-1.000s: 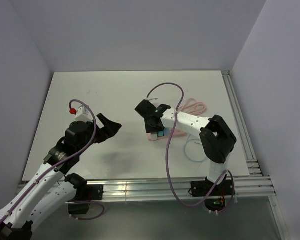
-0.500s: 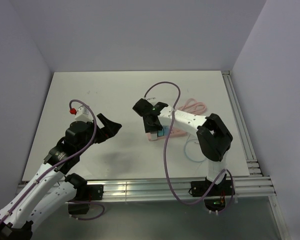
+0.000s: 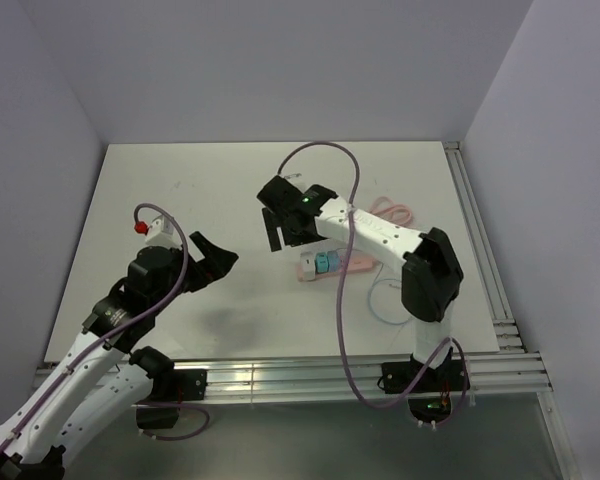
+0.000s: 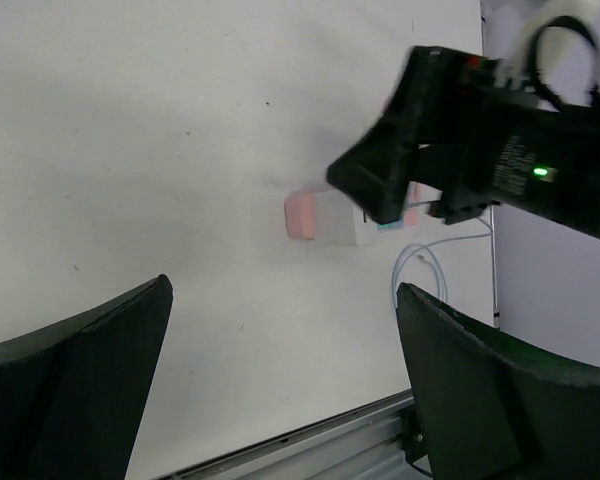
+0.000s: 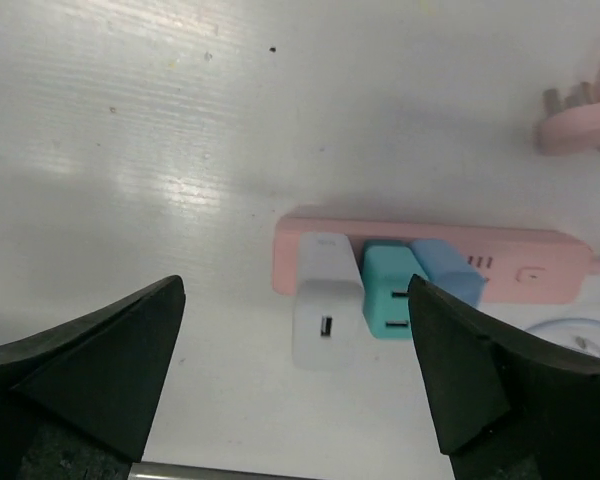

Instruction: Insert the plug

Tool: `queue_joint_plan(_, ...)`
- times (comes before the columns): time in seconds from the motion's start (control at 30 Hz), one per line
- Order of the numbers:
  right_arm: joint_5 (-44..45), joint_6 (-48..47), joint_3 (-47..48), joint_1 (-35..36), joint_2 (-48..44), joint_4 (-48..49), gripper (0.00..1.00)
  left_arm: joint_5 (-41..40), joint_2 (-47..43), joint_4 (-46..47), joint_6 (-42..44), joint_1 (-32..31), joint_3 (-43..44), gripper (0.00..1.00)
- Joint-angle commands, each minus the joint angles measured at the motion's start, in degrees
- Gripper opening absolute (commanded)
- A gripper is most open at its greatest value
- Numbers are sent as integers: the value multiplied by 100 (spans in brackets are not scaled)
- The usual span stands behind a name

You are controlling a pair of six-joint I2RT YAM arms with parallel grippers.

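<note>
Teal plug (image 5: 392, 305) in pink strip (image 5: 520, 262) between 2 adapters (image 5: 325, 310).
We see right gripper (image 3: 280, 232), left gripper (image 3: 212, 262) wide open, empty; bump could tilt a half-seated plug.

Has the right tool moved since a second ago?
Yes. The right tool has pulled back off the pink power strip, leftward and toward the far side.

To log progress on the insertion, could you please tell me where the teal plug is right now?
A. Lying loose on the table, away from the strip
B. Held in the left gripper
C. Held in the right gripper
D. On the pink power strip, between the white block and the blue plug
D: the right wrist view shows the teal plug on the pink power strip, between the white block and the blue plug, with the open right gripper clear of it.
</note>
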Motion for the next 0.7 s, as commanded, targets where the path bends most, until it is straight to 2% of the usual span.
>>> queue_joint_plan(0.0, 666, -64, 61, 35, -893, -111, 100, -296, -149, -224, 4, 30, 265, 99)
queue_joint_plan(0.2, 1308, 286, -1607, 53, -1974, 933, 100, -314, -220, -268, -83, 30, 107, 99)
queue_joint_plan(0.33, 2168, 752, -2759, 482, -2904, 1699, 100, -226, -228, -224, -267, 30, -130, 99)
queue_joint_plan(0.4, 2293, 849, -3339, 694, -3379, 2042, 100, -156, -237, -180, -347, 30, -253, 100)
queue_joint_plan(0.5, 2048, 955, -4095, 940, -3916, 2472, 100, 55, -246, 30, -479, 30, -376, 100)
queue_joint_plan(0.53, 1864, 894, -4341, 984, -4353, 2639, 100, 221, -246, 100, -540, 39, -464, 100)
queue_joint_plan(0.57, 1558, 929, -4874, 1046, -4592, 2824, 100, 318, -237, 162, -584, 39, -508, 99)
queue_joint_plan(0.63, 1145, 1060, -5752, 1055, -5380, 3482, 100, 773, -255, 460, -698, 30, -665, 99)
queue_joint_plan(0.67, 916, 1026, -6106, 1072, -5725, 4242, 100, 1002, -290, 644, -742, 30, -745, 99)
